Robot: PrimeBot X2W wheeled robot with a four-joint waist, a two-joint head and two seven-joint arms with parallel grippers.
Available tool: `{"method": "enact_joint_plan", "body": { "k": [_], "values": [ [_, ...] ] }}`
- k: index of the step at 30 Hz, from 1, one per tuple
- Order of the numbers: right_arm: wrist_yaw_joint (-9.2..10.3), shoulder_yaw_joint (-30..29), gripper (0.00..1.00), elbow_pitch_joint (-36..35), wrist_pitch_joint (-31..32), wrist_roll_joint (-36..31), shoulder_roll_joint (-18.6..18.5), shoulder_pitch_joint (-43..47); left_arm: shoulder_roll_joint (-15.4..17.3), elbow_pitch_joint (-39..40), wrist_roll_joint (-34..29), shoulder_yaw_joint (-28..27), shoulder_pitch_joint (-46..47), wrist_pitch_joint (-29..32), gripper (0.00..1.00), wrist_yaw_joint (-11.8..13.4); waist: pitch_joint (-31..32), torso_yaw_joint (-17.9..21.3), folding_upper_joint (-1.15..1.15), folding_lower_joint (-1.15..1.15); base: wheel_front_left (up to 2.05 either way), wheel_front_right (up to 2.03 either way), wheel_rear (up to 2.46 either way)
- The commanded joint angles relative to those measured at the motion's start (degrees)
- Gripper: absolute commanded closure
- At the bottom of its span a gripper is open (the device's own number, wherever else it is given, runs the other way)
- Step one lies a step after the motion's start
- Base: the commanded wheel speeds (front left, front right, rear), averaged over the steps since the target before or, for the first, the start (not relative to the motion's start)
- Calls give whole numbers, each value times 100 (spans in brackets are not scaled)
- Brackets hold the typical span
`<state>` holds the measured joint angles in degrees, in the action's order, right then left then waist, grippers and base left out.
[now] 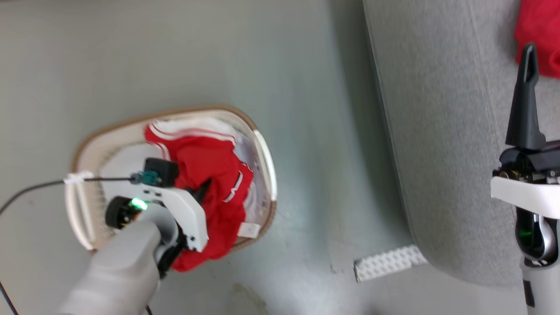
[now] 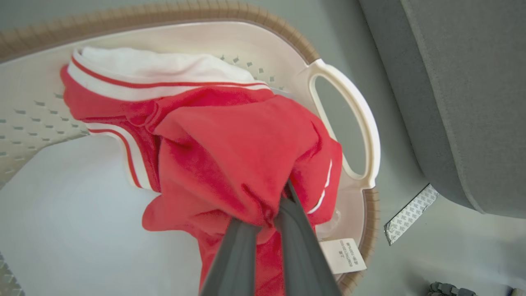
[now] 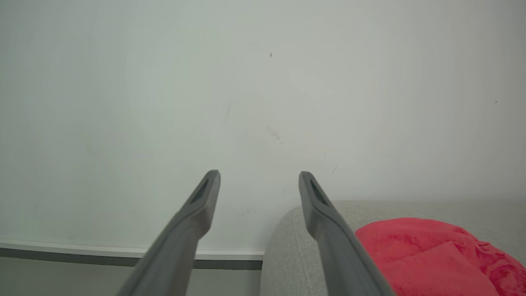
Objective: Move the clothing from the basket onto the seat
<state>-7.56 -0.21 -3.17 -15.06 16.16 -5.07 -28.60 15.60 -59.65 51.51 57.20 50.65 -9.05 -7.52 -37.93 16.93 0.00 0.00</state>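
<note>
The grey-green floor [image 1: 306, 131] takes up most of the head view; along its right side stands the seat [image 1: 437, 131], a large light grey upholstered block with a rounded edge, well apart from the basket. The basket [image 1: 264, 153] sits on the floor at the lower left of that view, oval and cream-white with a brown rim; in the left wrist view one white side handle faces the seat, and the perforated wall [image 2: 33, 119] curves round the bare pale bottom.

Inside the basket lies the red jersey [image 2: 230, 152], crumpled toward the handle side, its white striped trim turned up against the far wall; part of it hangs over the near rim. A plain red garment [image 1: 540, 30] rests on the seat at the upper right corner of the head view; the right wrist view shows it bunched on the grey fabric near the seat's rounded end.

The left end effector [image 2: 269, 209] is down in the basket, its two dark fingers pinched closed on a fold of the jersey. The right end effector [image 3: 259, 176] hangs above the seat with its fingers spread wide and nothing between them, just beside the plain garment and pointing at a pale wall [image 3: 246, 82].

A white patterned strip [image 1: 389, 262] lies on the floor at the seat's corner; a small white care label [image 2: 343, 255] sticks out of the jersey at the basket's rim.
</note>
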Motion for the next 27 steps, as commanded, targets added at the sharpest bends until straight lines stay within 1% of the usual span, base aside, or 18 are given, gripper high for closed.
{"method": "enact_joint_plan", "body": {
  "k": [1,8,15,23,27],
  "values": [
    [15,-24,0,61,-15,-36,-71,118,-9,31,75,54,-109,-90,100,9,480,-310,0,0,0,0,0],
    [15,-17,0,287,-8,-11,-333,361,-141,210,316,320,-374,-492,100,9,1294,-649,0,0,0,0,0],
    [15,61,0,512,-7,76,-494,586,-131,538,409,281,-626,-611,100,9,1978,-925,0,0,0,0,0],
    [15,140,0,792,-7,215,-665,838,-17,1325,-235,-329,-879,-613,100,10,2624,-1204,0,0,0,0,0],
    [15,240,0,916,-7,266,-691,1008,39,1812,-639,-664,-1117,-610,100,65,2935,-1281,0,0,0,0,0]
  ]
}}
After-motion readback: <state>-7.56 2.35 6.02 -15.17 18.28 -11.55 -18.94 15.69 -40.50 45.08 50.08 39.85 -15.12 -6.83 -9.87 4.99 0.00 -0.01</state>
